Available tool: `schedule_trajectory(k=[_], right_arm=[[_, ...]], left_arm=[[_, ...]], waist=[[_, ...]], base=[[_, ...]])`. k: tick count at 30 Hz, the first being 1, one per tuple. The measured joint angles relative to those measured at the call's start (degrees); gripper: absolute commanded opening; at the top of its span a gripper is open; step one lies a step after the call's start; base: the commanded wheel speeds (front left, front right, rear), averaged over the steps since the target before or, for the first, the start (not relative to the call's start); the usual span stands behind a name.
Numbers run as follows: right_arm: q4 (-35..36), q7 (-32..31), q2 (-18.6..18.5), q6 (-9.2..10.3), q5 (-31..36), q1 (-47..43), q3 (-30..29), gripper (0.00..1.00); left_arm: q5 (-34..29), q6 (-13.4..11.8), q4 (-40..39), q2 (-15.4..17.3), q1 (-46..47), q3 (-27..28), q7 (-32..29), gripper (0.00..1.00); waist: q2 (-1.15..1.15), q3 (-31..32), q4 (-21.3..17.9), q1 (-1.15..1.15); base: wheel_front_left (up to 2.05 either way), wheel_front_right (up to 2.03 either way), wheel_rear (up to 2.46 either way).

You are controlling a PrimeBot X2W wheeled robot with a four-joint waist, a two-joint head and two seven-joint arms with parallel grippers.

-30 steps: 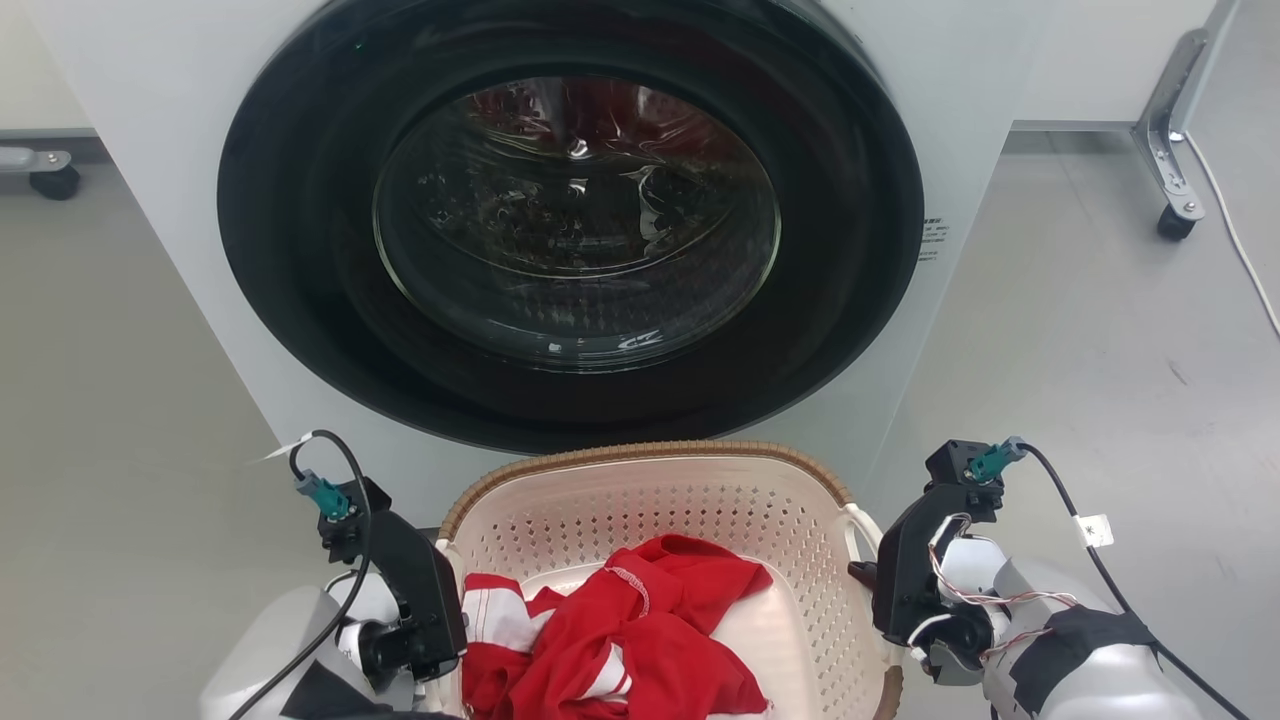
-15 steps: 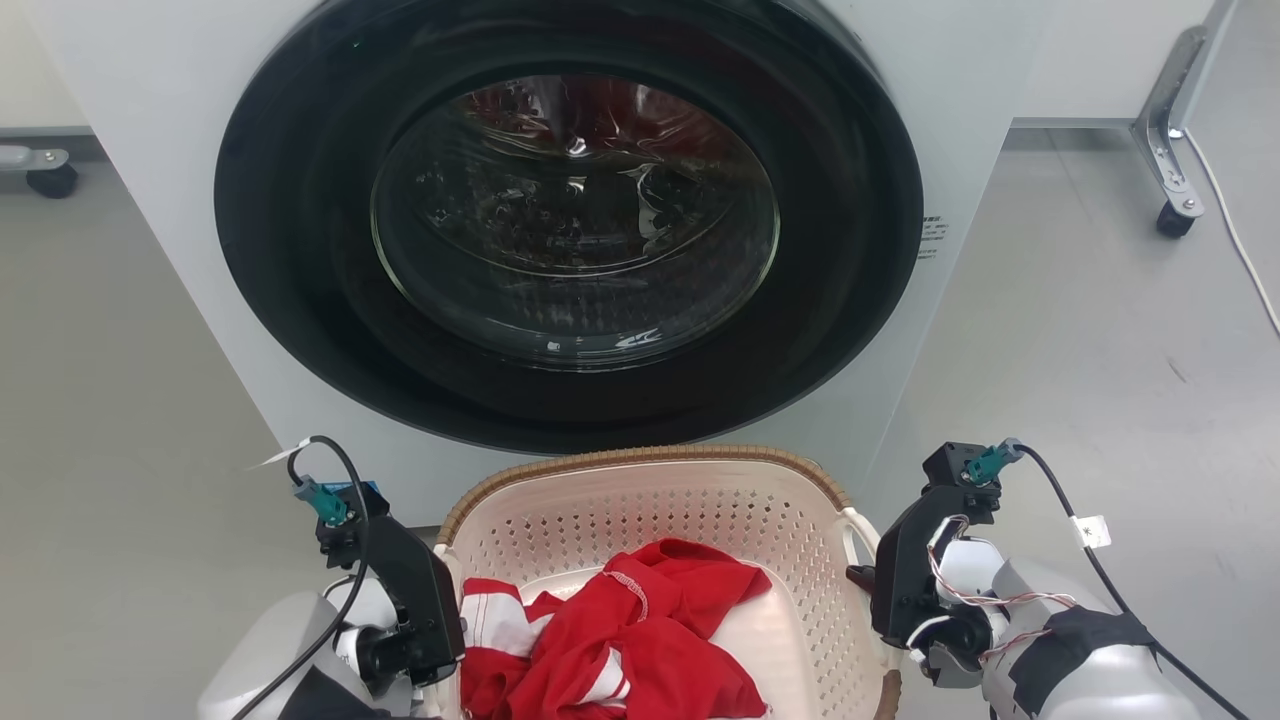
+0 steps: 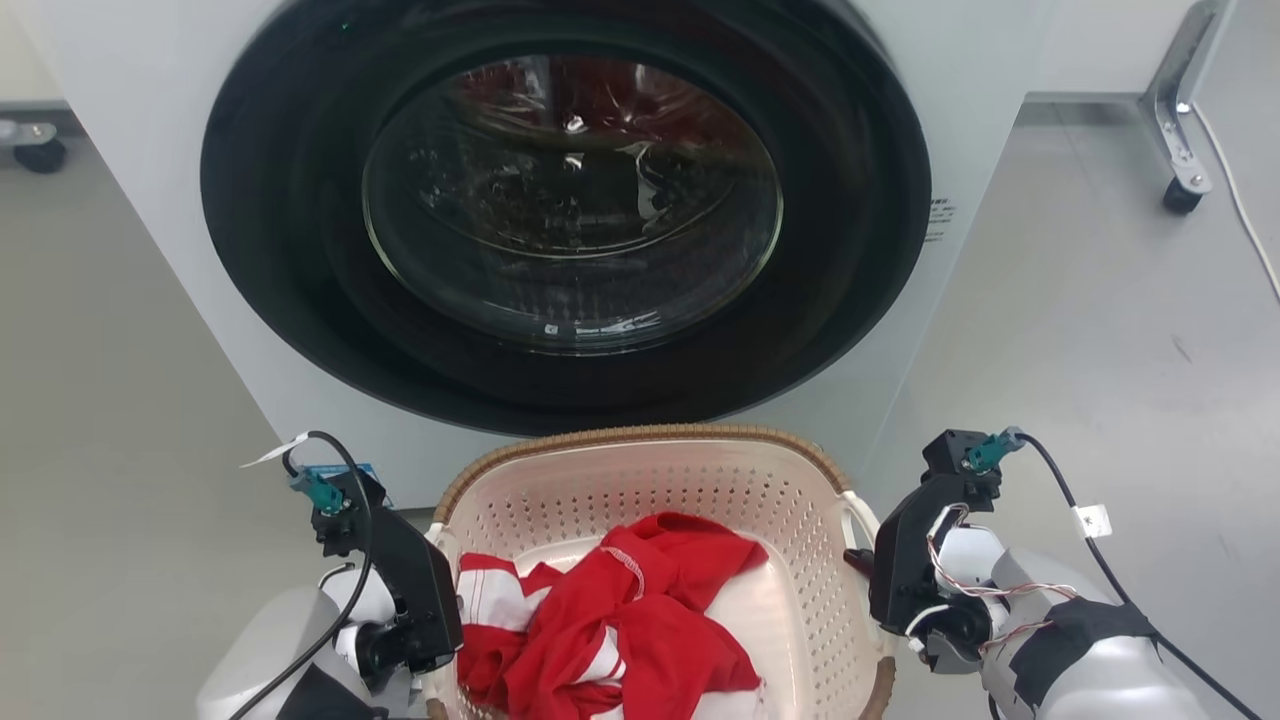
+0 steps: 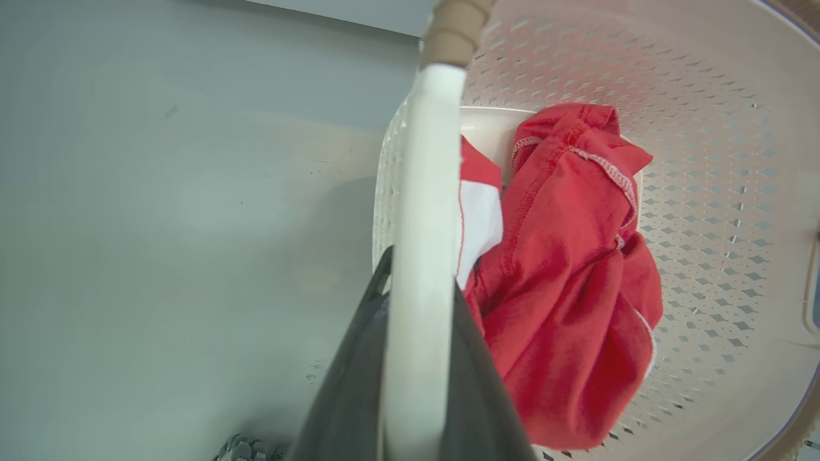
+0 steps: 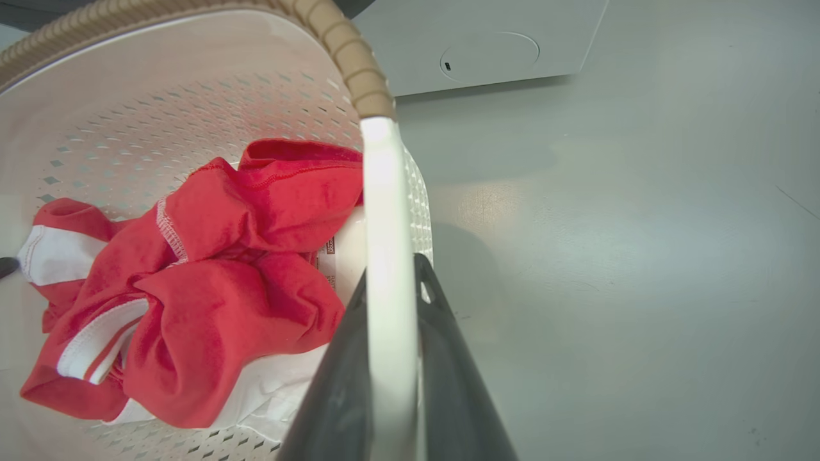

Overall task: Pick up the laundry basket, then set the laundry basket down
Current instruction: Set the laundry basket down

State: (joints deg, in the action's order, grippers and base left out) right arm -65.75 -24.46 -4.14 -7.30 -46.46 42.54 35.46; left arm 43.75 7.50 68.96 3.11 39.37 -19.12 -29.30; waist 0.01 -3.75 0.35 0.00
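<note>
Where the washing machine [image 3: 1000, 100] stands, at 6 o'clock of its round door [image 3: 570, 200]: laundry basket [image 3: 650, 437], holding a red-and-white garment [image 3: 620, 620]. Left gripper [image 4: 419, 307], 9 o'clock of basket, fingers clamped on left handle [image 4: 428, 179]. Right gripper [image 5: 391, 288], 3 o'clock, fingers clamped on right handle [image 5: 381, 205].

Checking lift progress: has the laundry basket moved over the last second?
Cannot tell: the laundry basket rim stays just under the washing machine door's lower edge; the whole view shifted.

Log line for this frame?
left gripper: shut on laundry basket handle | right gripper: shut on other handle | load: red-white clothes | lift: cannot tell
</note>
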Motion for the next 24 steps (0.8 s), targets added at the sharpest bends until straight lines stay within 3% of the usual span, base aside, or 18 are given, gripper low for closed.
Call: schedule_trajectory(k=[24], right_arm=[[2.66,7.47,-1.3,0.08,0.19,2.55,1.93,0.0]], left_arm=[[-1.72,0.0,-2.64,0.09,0.86,-1.66,12.46,0.0]], waist=[[0.0,-15.76,-0.2,0.01]], base=[[0.0,0.0,0.0]])
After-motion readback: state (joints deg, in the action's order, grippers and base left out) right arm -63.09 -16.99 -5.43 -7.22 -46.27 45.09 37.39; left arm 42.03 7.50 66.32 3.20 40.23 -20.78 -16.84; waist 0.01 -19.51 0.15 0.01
